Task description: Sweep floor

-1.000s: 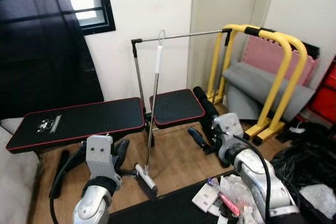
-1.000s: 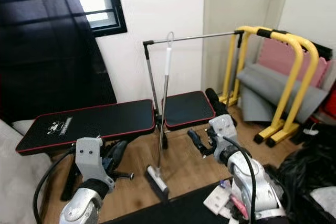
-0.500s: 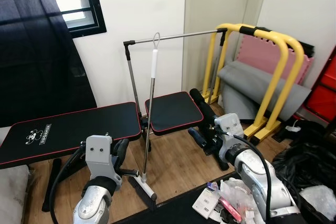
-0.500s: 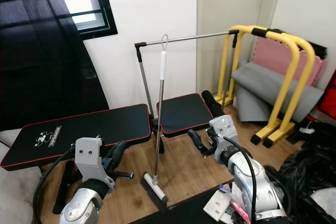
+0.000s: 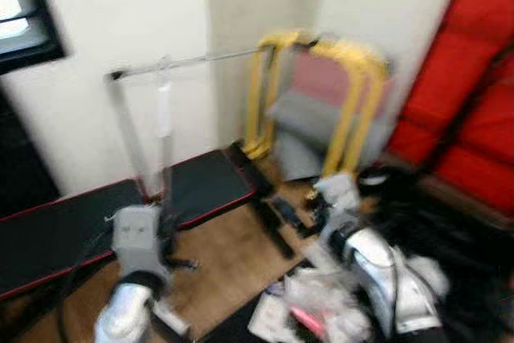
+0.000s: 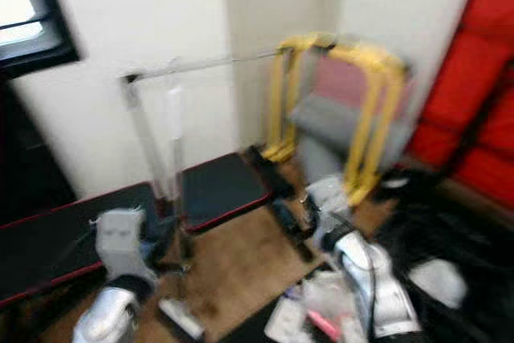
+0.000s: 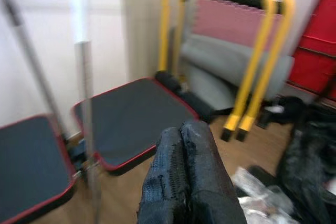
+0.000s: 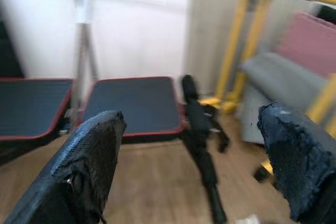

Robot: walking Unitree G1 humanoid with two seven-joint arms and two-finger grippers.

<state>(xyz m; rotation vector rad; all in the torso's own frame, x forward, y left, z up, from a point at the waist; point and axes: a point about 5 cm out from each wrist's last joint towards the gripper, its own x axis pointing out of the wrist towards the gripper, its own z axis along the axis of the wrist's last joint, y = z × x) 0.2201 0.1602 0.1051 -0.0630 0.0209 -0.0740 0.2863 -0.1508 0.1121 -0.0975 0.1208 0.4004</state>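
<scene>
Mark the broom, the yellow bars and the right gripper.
broom [image 6: 174,130], right eye view, white upper handle.
yellow bars [image 7: 264,51], left wrist view, front upright tube.
right gripper [image 8: 191,161], right wrist view, midway between the fingertips.

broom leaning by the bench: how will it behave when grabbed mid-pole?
The broom has a long thin pole, likely light and stiff. It stands nearly upright on a small head near the weight bench, so it could tip sideways if nudged. The smooth pole may slip between fingers.

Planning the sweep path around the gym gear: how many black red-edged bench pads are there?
2: the long pad at the robot's left, and the shorter pad beside it behind the broom. More may be hidden.
</scene>
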